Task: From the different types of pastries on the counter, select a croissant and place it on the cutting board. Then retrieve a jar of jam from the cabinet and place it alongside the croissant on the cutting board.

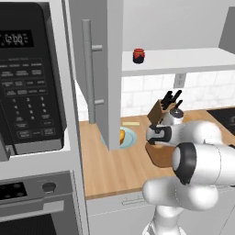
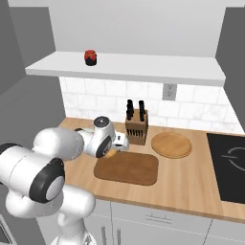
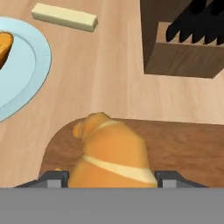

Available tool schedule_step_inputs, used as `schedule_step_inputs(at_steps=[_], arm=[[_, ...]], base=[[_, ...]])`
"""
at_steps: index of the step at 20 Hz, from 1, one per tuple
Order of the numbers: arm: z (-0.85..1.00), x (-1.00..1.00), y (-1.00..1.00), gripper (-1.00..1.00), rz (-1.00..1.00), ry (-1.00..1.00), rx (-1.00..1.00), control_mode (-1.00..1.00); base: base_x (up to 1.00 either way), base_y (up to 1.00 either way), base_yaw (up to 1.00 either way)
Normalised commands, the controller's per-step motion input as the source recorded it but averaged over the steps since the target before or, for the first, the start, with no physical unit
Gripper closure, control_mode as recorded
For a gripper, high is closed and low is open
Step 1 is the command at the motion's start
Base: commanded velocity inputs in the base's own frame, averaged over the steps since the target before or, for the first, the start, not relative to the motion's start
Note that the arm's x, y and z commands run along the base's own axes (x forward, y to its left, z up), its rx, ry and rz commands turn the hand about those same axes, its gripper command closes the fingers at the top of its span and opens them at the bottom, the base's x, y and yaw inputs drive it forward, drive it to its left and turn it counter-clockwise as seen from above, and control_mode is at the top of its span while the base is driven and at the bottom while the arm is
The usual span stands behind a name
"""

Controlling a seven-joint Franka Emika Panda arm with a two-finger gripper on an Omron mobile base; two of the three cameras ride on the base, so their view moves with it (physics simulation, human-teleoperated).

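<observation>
The desk [image 2: 191,179] is seen as a long light-brown wood-grain worktop with white drawer fronts below. Above it, a grey cabinet [image 1: 112,69] with a tall door and a long vertical metal bar handle is shown open, with a flat white shelf [image 2: 143,67]. A dark brown rectangular cutting board [image 2: 129,168] with rounded corners is laid near the front edge of the desk; just behind its right end a lighter round wooden disc [image 2: 171,144] is placed. A blocky wooden knife block [image 2: 136,129] with black handles is set toward the back edge, behind the board. A pale blue round plate [image 3: 22,70] bearing an orange-yellow pastry [image 3: 4,48] is found left of the board, with a pale rectangular stick [image 3: 64,17] beyond it. The lumpy golden-tan croissant [image 3: 111,153] is held over the left corner of the board. A small squat dark jar of jam [image 2: 91,57] with a red lid is stood on the shelf.

The white arm is reached forward and low, bent at the elbow. The hand [image 3: 111,179] is clenched on the croissant, one finger at each flank.
</observation>
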Motion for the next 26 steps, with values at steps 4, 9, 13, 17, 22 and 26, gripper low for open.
schedule_step_inputs(at_steps=[4,9,13,17,22,26], arm=[[-0.09,-0.15,-0.31,1.0,-0.02,0.0,0.0,-1.0],[-0.14,-0.48,-0.44,1.0,-0.01,0.0,0.0,-1.0],[-0.03,0.07,0.32,1.0,0.0,0.06,-0.01,-1.0],[-0.25,0.57,0.33,1.0,0.08,0.24,-0.02,-1.0],[-0.14,0.06,-0.01,1.0,0.02,0.05,-0.02,-1.0],[-0.37,-0.29,-0.01,1.0,0.0,0.01,-0.03,-1.0]], base=[[0.0,0.0,0.0],[0.0,0.0,0.0],[0.0,0.0,0.0],[0.0,0.0,0.0],[0.0,0.0,0.0],[0.0,0.0,0.0]])
